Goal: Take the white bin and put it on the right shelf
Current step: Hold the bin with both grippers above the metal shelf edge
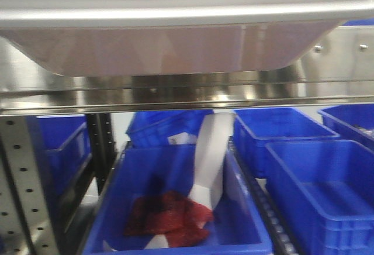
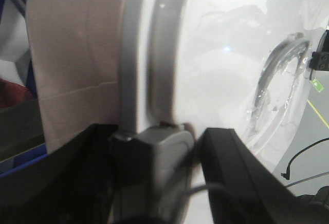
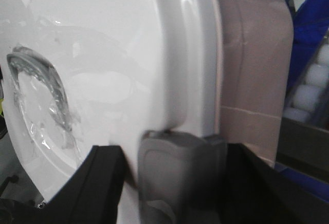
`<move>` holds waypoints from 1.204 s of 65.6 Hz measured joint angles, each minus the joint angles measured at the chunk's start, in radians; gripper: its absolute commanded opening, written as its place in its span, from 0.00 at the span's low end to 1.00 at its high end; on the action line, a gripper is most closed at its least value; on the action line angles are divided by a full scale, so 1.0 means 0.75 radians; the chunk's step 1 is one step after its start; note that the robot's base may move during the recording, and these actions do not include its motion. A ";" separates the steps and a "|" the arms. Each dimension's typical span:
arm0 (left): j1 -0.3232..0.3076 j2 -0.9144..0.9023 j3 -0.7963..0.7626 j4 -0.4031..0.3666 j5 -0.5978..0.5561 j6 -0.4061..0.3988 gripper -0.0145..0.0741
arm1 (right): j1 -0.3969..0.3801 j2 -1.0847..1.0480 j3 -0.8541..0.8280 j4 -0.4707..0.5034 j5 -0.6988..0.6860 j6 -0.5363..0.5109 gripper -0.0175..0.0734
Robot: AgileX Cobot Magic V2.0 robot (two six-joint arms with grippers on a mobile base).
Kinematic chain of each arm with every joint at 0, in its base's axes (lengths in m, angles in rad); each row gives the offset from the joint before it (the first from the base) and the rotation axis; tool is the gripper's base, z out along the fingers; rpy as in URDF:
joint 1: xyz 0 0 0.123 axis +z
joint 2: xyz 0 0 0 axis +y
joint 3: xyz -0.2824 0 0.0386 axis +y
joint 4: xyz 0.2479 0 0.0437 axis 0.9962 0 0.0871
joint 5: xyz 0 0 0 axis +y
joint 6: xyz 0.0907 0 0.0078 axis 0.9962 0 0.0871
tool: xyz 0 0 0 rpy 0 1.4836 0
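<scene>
- The white bin filled the top of the front view, lid rim uppermost and pinkish base low over the front rail of the right shelf. Whether the base touched the steel could not be told. If it went in too low, the base would likely strike the rail and be shoved back against both grips.
- The shelf's rail was glossy and smooth, so a bin set down with only its leading edge on it could slide or tip back out.
- Blue crates sat on the level beneath, so a dropped bin would probably land among them.
- The left claw was closed on one end of the bin at the lid rim, with a black finger on either side. The right claw gripped the other end the same way. With narrow holds on slick plastic, arms moving unevenly could twist the bin and break one grip.
- A grey latch lay between the fingers, and squeezing it might spring the lid.
</scene>
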 measured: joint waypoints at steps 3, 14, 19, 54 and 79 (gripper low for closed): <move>0.000 0.000 0.000 0.000 0.000 0.000 0.38 | 0.000 0.000 0.000 0.000 0.000 0.000 0.60; 0.000 0.000 0.000 0.000 0.000 0.000 0.38 | 0.000 0.000 0.000 0.000 0.000 0.000 0.60; 0.000 0.000 0.000 0.000 0.000 0.000 0.38 | 0.000 0.000 0.000 0.000 0.000 0.000 0.60; 0.000 0.000 0.000 0.000 0.000 0.000 0.38 | 0.000 0.000 0.000 0.000 0.000 0.000 0.60; 0.000 0.000 0.000 0.000 0.000 0.000 0.38 | 0.000 0.000 0.000 0.000 0.000 0.000 0.60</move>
